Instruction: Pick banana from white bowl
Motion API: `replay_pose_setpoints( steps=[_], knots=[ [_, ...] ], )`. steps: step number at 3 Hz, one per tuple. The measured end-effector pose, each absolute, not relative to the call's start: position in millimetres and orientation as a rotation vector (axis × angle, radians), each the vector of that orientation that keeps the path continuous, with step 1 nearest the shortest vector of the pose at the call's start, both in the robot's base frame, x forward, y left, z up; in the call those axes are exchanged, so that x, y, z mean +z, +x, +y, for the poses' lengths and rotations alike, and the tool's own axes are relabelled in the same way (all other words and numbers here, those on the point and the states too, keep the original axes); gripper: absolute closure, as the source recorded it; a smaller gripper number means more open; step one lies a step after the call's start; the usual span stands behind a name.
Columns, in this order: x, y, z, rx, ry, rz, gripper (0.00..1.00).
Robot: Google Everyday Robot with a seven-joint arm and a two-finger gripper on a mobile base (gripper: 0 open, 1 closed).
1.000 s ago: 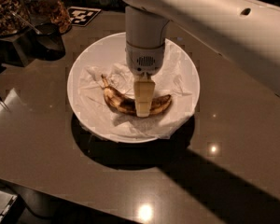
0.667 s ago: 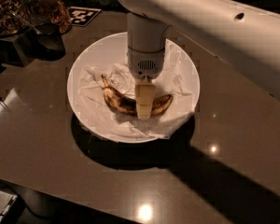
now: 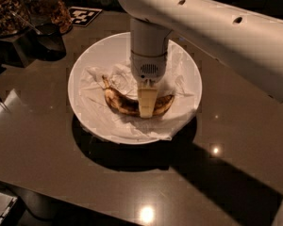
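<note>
Banana: in bowl, long axis left-right across the view.
Gripper: straight down on the banana's right half, crossing that axis.
Grip: seemingly touching; open or closed, can't tell.
Arms: 1.

1. A dark brown, glossy surface fills most of the view.
2. Bright light reflections shine on it near the front edge.
3. Jars of nuts stand at the back left, near a black-and-white marker tag.
4. The gripper is low over the surface's middle.
</note>
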State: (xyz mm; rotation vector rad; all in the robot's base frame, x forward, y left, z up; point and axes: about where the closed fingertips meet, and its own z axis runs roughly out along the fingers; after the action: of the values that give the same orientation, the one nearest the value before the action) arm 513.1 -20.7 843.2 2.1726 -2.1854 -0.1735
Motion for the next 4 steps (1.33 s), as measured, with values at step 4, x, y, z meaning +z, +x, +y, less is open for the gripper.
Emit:
replay_pose_setpoints(
  steps=[4],
  knots=[
    [889,499,-26,-0.255,2.336,-2.224,1.00]
  ],
)
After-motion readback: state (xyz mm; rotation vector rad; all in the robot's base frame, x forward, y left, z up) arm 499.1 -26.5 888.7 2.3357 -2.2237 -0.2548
